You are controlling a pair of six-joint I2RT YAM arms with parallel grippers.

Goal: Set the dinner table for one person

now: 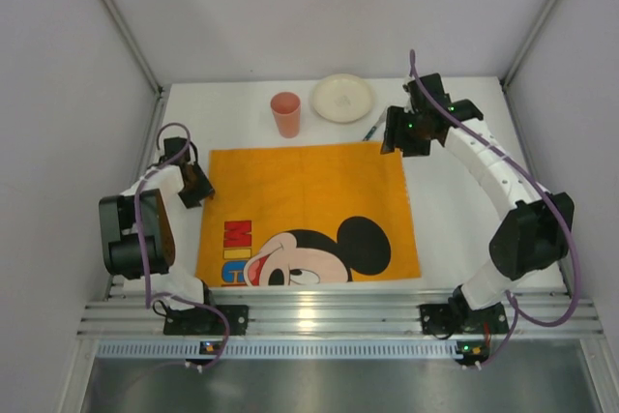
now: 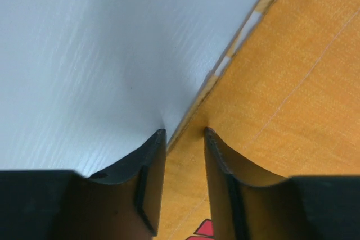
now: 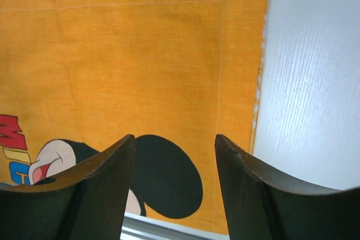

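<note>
our left gripper (image 2: 184,132) narrowly parted astride mat (image 1: 309,205) left edge | our right gripper (image 3: 175,139) wide open above mat's far-right corner | risk: we snag and rumple the mat when lifting

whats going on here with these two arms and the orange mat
An orange cartoon mat lies spread flat on the white table. The left arm's fingers sit low over the mat's left edge, slightly apart, gripping nothing. The right arm's fingers hover open near its far right corner, also empty. A pink cup, a pale plate and a small utensil wait on the table beyond the mat's far edge, none on it yet.
</note>
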